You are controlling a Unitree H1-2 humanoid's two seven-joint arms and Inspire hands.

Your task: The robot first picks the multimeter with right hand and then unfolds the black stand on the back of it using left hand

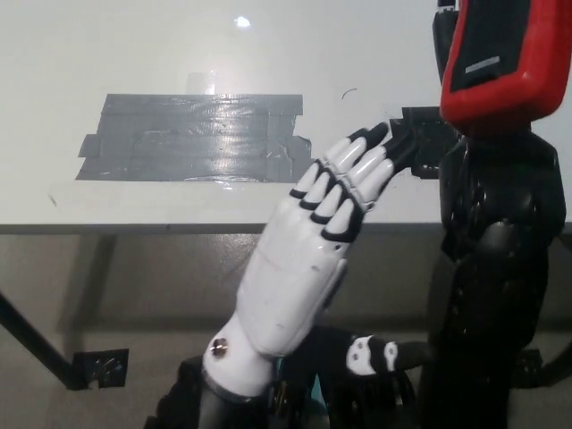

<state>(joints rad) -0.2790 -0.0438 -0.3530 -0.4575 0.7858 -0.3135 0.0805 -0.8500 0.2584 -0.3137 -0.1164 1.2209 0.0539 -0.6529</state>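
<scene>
Unfolding is the step in hand: the multimeter [500, 63], red-cased with a dark panel on the side facing the camera, is already lifted clear of the bench [134, 54] and sits at the upper right of the head view, above the bench's right-hand end. The black right hand [496, 210] rises beneath it and seems to carry it from below, though its fingers are lost against the dark arm, so whether they are clamped on the casing cannot be told from this view. The white left hand [335, 192] reaches up and across from the lower left with its fingers stretched out and slightly apart, holding nothing; its dark fingertips [375, 138] are over or beside a black patch stuck on the bench, left of and below the red body. That patch is not the stand.

The next move likely calls for the left fingertips to hook behind the stand's free edge and draw it out while the right hand keeps the meter steady; a push that is too flat could simply slide off the stand or twist the meter in its hold.

A patch of grey tape [192, 138] lies on the bench near its front edge. No brand name, label or writing can be read anywhere; a small pale bar on the meter's dark panel is too blurred to make out.
</scene>
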